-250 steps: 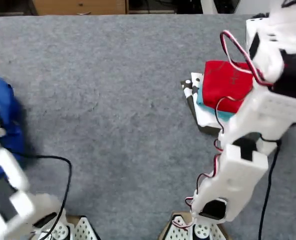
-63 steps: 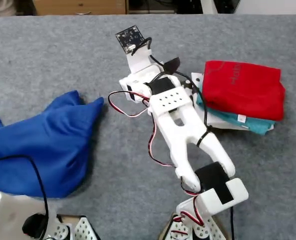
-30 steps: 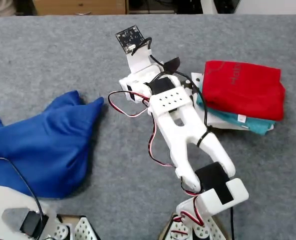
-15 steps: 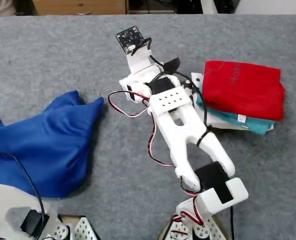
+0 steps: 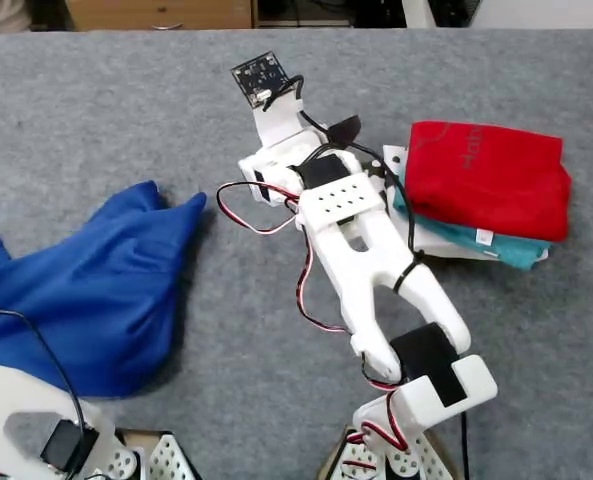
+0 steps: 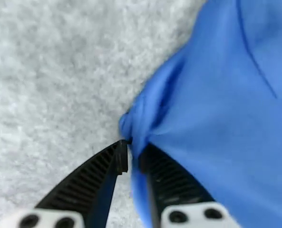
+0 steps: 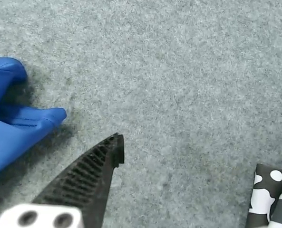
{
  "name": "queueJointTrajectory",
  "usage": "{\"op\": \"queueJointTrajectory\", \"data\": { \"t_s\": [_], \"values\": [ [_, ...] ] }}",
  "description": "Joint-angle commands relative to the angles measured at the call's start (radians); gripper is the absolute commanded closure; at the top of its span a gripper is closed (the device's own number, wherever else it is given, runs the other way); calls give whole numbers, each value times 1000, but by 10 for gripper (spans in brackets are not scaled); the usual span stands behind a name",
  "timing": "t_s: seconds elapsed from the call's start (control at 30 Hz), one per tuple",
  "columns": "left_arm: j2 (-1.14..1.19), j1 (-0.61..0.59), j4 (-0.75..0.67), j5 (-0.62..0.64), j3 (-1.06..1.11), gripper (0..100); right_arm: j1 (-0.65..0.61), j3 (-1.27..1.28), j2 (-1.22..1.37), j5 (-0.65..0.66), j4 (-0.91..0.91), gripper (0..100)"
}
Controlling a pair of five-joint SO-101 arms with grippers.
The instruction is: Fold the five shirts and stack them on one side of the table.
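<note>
A crumpled blue shirt lies at the table's left side. My left gripper is shut on a bunched fold at the blue shirt's edge, low over the grey cloth. The left arm sits at the near left corner. The right arm stretches to the table's middle, and its black finger hovers over bare cloth with nothing in it and no second finger beside it. A sleeve tip lies a little way off. A red folded shirt tops the stack at the right.
Under the red shirt lie a teal one, a white layer and a black-and-white patterned one. Grey cloth covers the table. Furniture stands beyond the far edge.
The right arm swung from above the stack to the table's middle. The blue shirt was dragged in from the left edge, and in the last half second its near-left part shifted slightly with the left arm.
</note>
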Motion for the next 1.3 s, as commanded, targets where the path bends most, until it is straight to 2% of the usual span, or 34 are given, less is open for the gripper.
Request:
{"op": "queueJointTrajectory", "data": {
  "t_s": [0.0, 0.13, 0.3, 0.37, 0.57, 0.73, 0.87, 1.07, 1.17, 1.27],
  "values": [
    [4, -12, 8, -23, -87, 983, 19, -54, -10, 11, -6, 405],
    [-19, -26, 11, -80, -364, 982, 33, -62, -12, 11, -8, 405],
    [-110, -104, 11, -78, -829, 982, 45, -79, -7, 11, 0, 405],
    [-143, -127, 3, -78, -948, 982, 42, -79, -7, 11, 0, 405],
    [-417, -175, -86, -26, -913, 981, 41, -77, -10, 11, 0, 405],
    [-621, -138, -224, 40, -922, 981, 41, -79, -10, 11, 0, 405],
    [-799, 71, -187, 43, -911, 981, 41, -79, -12, 9, 0, 405],
    [-881, 658, -20, 40, -841, 981, 58, -84, -13, 11, -2, 405],
    [-831, 864, -8, 48, -557, 981, 93, -107, -13, 11, 2, 405],
    [-746, 994, -32, 69, -235, 981, 128, -120, -13, 11, 2, 405]
  ]
}}
